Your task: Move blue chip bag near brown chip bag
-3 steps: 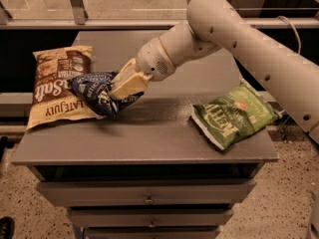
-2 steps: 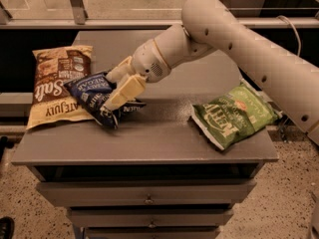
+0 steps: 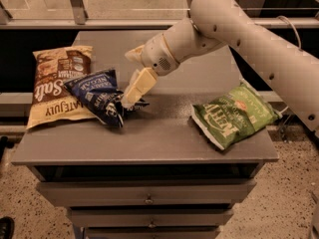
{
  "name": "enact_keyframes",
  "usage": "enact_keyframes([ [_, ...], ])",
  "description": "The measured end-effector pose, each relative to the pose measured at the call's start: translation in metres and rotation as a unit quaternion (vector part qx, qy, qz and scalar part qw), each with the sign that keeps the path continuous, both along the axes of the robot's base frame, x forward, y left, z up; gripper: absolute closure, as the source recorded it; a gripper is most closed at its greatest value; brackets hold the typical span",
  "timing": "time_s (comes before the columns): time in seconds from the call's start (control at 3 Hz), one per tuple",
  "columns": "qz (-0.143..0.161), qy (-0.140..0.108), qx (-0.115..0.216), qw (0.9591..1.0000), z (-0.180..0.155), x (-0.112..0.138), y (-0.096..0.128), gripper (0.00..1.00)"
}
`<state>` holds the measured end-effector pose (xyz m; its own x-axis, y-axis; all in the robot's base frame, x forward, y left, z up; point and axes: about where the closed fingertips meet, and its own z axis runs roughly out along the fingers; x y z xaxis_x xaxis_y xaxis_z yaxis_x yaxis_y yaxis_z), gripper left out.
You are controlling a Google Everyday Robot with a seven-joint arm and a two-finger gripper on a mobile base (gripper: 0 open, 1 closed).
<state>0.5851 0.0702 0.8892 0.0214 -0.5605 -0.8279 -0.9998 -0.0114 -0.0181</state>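
Blue chip bag [image 3: 97, 94], small, dark navy and crinkled with white lettering, is seen lying on the left half of the flat grey metal bench [image 3: 149, 133], its right end scrunched into a twist. Its left corner is laid touching the large, flat brown and cream chip bag [image 3: 52, 91], found at 9 o'clock from it. A puffy green chip bag [image 3: 234, 116] is set well apart at 3 o'clock. Drawers [image 3: 149, 199] are fitted below the bench top. The cream-coloured tool [image 3: 130, 81] on the smooth white arm [image 3: 239, 29] is held spread, with nothing pinched; its lower finger [image 3: 138, 86] is rested against the twisted end.
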Motion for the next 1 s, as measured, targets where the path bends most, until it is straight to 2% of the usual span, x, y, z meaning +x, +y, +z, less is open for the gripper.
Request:
enact_keyframes([
  [0.33, -0.035, -0.038, -0.012, 0.9986, 0.012, 0.037, -0.038, 0.0],
  [0.67, -0.084, -0.098, -0.013, 0.9916, 0.05, 0.079, -0.088, 0.0],
  [1.0, -0.085, -0.101, -0.01, 0.9912, 0.055, 0.08, -0.087, 0.0],
])
